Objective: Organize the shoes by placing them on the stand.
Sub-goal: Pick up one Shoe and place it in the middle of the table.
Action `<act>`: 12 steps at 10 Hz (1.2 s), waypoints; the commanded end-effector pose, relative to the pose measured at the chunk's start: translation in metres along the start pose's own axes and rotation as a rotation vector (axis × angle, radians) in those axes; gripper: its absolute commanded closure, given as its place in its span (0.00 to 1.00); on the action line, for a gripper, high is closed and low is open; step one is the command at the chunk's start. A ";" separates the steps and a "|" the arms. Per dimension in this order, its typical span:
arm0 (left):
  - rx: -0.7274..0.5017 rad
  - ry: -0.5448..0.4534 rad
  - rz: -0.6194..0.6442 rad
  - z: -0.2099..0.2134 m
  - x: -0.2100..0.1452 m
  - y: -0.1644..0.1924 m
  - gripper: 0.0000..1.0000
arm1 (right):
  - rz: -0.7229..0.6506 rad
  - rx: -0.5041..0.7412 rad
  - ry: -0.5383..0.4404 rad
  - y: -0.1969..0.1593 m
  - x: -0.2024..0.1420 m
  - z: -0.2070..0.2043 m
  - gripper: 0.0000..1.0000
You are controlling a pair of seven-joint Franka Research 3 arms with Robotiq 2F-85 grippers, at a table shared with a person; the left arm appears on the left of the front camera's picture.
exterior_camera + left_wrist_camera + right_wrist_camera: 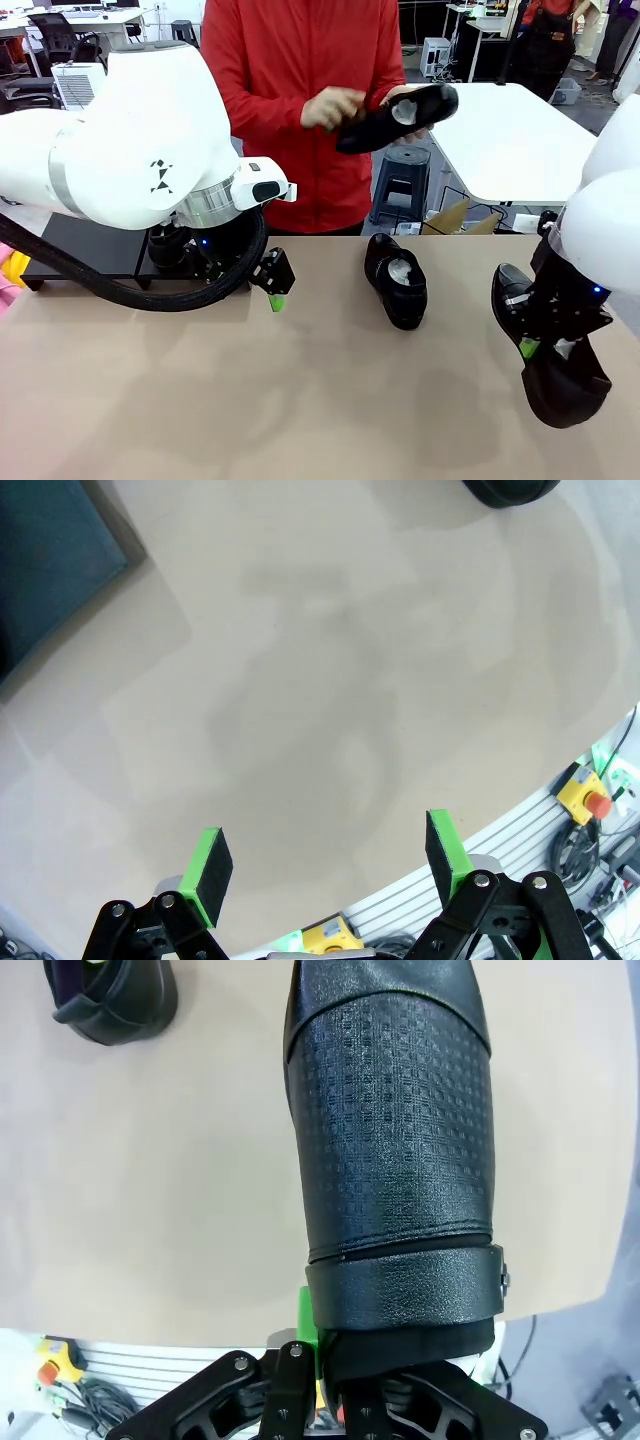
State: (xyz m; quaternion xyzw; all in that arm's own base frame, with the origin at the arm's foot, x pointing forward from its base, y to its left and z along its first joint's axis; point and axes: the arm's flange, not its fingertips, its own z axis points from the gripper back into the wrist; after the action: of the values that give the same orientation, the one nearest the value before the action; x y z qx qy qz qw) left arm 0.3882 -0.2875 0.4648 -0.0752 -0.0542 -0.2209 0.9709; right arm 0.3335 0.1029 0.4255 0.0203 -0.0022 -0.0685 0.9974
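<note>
Your right gripper (530,346) is clamped on a glossy black leather dress shoe (565,385) at the near right. The low matte black flat-topped stand (85,245) sits far left. Lift clear of the second black shoe (397,282) mid-table, and level the held shoe before lowering it. Your left gripper (277,293) hangs spread and empty.

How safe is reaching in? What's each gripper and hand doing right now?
Left gripper: open, empty.
Right gripper: shut on a shoe.
Person's hands: holding a second shoe.

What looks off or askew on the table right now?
The shoe in the right gripper is pinched at the side of its opening alone and hangs tilted; nothing looks spilled or damaged.
</note>
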 end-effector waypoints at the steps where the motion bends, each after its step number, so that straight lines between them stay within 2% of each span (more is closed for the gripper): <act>1: 0.039 -0.023 0.023 0.004 -0.002 0.003 0.00 | -0.004 0.000 -0.003 0.002 -0.001 0.000 1.00; 2: 0.042 -0.036 0.053 0.008 -0.005 0.007 0.00 | -0.038 0.013 0.006 0.014 -0.007 -0.011 1.00; 3: 0.039 -0.044 0.058 0.012 -0.008 0.011 0.00 | -0.047 0.028 -0.026 0.033 -0.017 -0.012 1.00; 5: 0.036 -0.073 0.108 0.021 -0.023 0.020 0.00 | 0.023 0.059 -0.035 0.085 -0.041 -0.010 1.00; 8: 0.051 -0.129 0.162 0.035 -0.038 0.028 0.00 | 0.068 0.128 -0.034 0.139 -0.075 -0.002 1.00; 9: 0.040 -0.144 0.172 0.038 -0.039 0.029 0.00 | 0.073 0.158 -0.043 0.157 -0.079 -0.006 1.00; 10: 0.039 -0.093 0.133 0.034 -0.027 0.025 0.00 | 0.103 0.178 -0.036 0.172 -0.083 -0.009 1.00; 12: 0.039 -0.093 0.133 0.034 -0.027 0.025 0.00 | 0.159 0.184 -0.007 0.197 -0.076 -0.025 1.00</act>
State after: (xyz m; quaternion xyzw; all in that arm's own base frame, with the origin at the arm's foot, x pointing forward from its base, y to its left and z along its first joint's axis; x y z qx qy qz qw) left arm 0.3687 -0.2473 0.4904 -0.0697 -0.0998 -0.1464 0.9817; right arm 0.2703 0.2942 0.4155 0.0972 -0.0220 0.0048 0.9950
